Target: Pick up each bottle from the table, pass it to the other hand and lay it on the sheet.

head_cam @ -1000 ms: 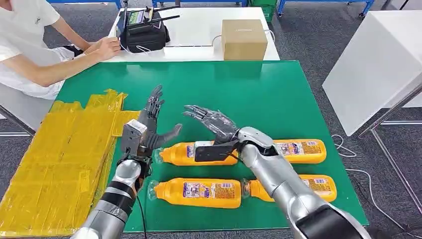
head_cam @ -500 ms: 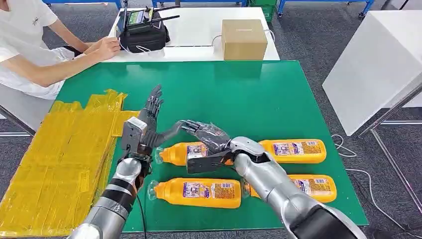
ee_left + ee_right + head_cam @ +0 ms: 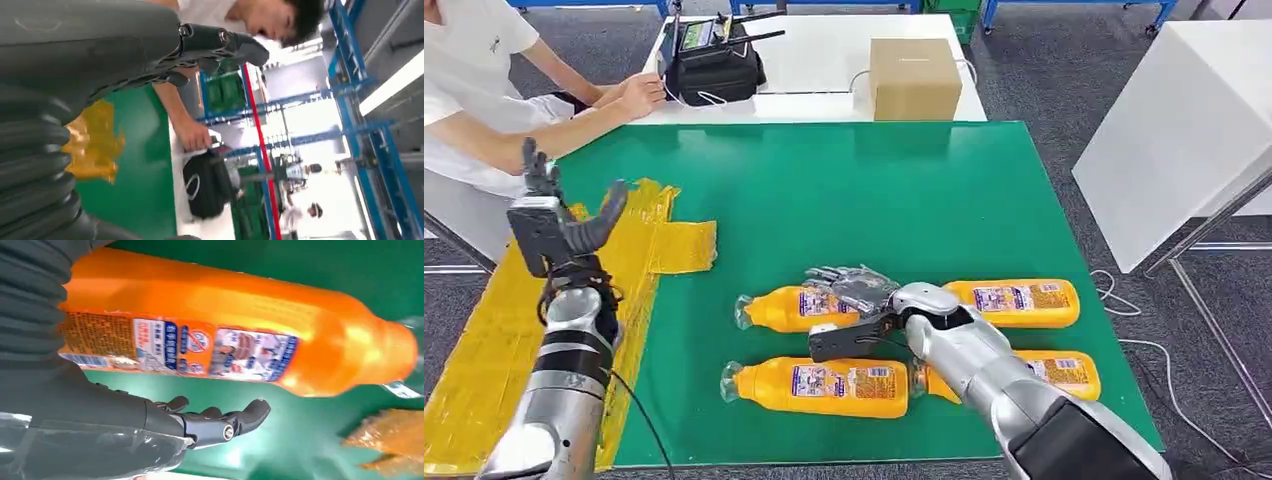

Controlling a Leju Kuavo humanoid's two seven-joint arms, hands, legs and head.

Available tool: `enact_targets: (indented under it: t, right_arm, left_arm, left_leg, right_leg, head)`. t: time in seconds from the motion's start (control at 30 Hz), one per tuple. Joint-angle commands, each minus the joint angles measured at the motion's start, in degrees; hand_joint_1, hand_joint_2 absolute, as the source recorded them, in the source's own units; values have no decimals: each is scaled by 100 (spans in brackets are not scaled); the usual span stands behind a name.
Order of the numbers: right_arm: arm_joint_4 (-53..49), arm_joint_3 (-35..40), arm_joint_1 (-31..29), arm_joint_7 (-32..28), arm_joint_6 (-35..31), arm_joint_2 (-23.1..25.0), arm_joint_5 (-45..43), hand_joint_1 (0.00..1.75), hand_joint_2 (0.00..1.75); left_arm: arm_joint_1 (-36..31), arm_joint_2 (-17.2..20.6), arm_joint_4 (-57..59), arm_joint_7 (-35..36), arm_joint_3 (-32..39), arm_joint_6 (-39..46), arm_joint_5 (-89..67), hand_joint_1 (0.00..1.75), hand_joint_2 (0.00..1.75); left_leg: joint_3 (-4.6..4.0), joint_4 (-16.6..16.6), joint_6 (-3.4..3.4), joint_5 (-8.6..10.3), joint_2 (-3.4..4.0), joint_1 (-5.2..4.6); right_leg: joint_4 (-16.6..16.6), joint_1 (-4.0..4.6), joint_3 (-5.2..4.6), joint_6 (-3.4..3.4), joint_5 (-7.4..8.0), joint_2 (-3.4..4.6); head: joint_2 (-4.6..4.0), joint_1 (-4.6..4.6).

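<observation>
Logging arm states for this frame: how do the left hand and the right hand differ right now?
The left hand is raised upright above the yellow sheet, while the right hand is low over the bottle on the green table. The left hand is far from any bottle; the right hand reaches across one, not yet closed on it. Both have fingers spread and hold nothing.

My left hand [image 3: 75, 65] fills the near side, fingers apart and empty. Past it — green table [image 3: 140, 190], a corner of the yellow sheet [image 3: 95, 140], a person's hand [image 3: 192, 136] beside a black bag [image 3: 207, 182] — blue racks [image 3: 360, 90] behind.
</observation>
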Motion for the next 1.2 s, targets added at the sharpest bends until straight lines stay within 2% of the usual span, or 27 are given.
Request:
enact_targets:
  t: [0.03,0.1,0.23,0.4,0.67,0.83,0.9,0.97,1.0,1.17,1.2]
  right_arm:
    - [446,449,-384,26,44,-63,-15,0,175]
    - [473,507,-404,152,23,-71,27,0,175]
    - [658,679,-435,999,-388,-48,341,0,175]
    - [895,652,-474,1544,-472,-31,495,0,175]
    - [1066,553,-412,1798,-373,-70,535,0,175]
    - [1185,670,-242,2280,-195,-45,911,0,175]
    - [1233,728,-166,2443,-165,-34,1055,7,175]
    - [1259,714,-107,2497,-140,-34,1108,45,175]
    - [1262,712,-87,2494,-144,-36,1109,77,175]
    - [1259,710,-95,2494,-144,-36,1109,77,175]
    - [1258,708,-104,2496,-144,-36,1109,138,175]
  left_arm:
    - [-161,92,8,-25,608,-54,9,0,175]
    - [-147,81,12,-23,631,-58,-3,0,175]
    - [141,-13,-53,-54,611,-183,-83,0,175]
    - [170,-159,207,-92,399,-384,-159,0,175]
    - [221,-325,285,-119,129,-458,-255,0,175]
    - [274,-409,161,-59,-56,-523,-255,0,175]
    - [313,-443,83,-28,-133,-544,-277,0,175]
    - [330,-469,51,-1,-188,-534,-300,0,175]
    - [335,-488,44,-3,-214,-523,-321,0,175]
    - [339,-490,44,-3,-216,-522,-323,0,175]
    - [340,-487,43,-3,-216,-522,-323,0,175]
  left_leg:
    - [8,4,-4,-7,12,6]
    - [3,7,-5,-7,9,8]
    - [2,-1,-3,-2,6,-3]
    - [3,0,-4,-2,-6,0]
    - [1,1,-2,-1,-8,0]
    - [5,-2,-4,-2,-9,1]
    - [7,-3,-4,-1,-12,2]
    - [11,-5,-5,-2,-9,4]
    - [9,-4,-3,-1,-8,2]
    - [24,-4,-4,5,-4,4]
    - [26,-6,-5,9,-3,7]
  right_leg:
    - [-3,7,9,-5,-1,6]
    - [-1,9,7,-7,-2,3]
    - [-3,-3,3,-4,0,3]
    - [-5,2,6,-6,-3,-10]
    - [-6,1,4,-3,-3,-14]
    - [-9,2,8,-6,-4,-14]
    - [-12,4,11,-6,-4,-17]
    - [-15,6,15,-6,-2,-14]
    - [-14,4,12,-4,-2,-14]
    - [-17,6,25,-5,5,-15]
    - [-22,9,27,-8,10,-16]
  head:
    - [0,0]
    - [0,0]
    - [0,2]
    - [0,0]
    - [0,2]
    - [0,0]
    - [0,0]
    - [0,0]
    - [0,0]
    - [0,0]
    - [0,0]
